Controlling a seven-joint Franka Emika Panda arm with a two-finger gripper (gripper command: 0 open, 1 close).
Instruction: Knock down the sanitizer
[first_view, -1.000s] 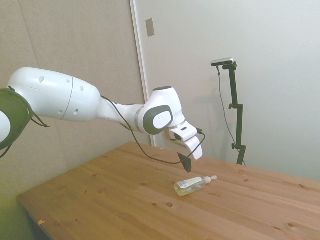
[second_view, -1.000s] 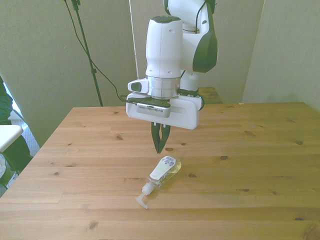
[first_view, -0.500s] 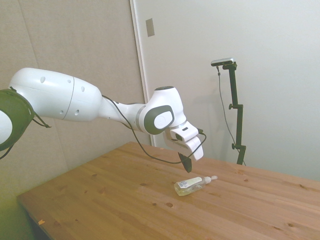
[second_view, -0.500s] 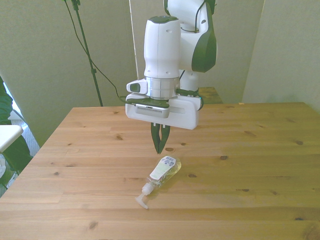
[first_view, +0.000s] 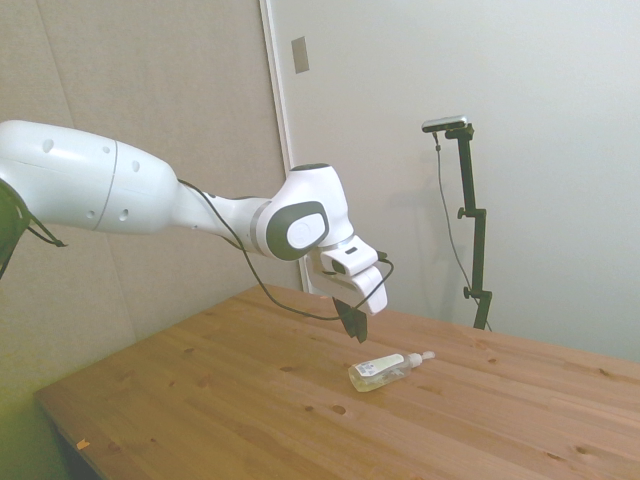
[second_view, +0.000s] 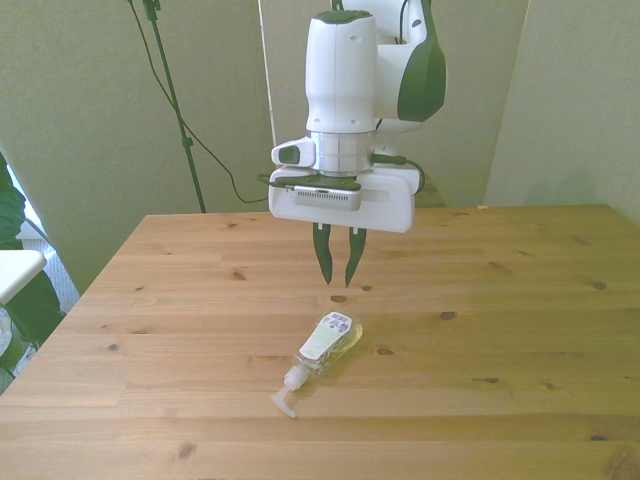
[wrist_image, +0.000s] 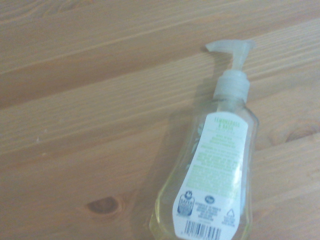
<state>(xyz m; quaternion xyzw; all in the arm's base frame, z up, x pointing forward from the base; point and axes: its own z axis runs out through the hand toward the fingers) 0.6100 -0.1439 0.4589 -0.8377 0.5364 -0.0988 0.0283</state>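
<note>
On the left of the side view, the white arm (first_view: 150, 195) has pulled back and lifted a little since a second ago. In the front view its gripper (second_view: 338, 278) has slid toward that view's right and away from the bottle. The two dark fingers were pressed together before; now they stand apart, holding nothing. The sanitizer (second_view: 325, 345) lies flat on its side on the wooden table (second_view: 520, 300), label up, in the same spot as before. Its pump top (wrist_image: 231, 55) looks whole, though the wrist view is blurry. The bottle is down, so the job looks done.
</note>
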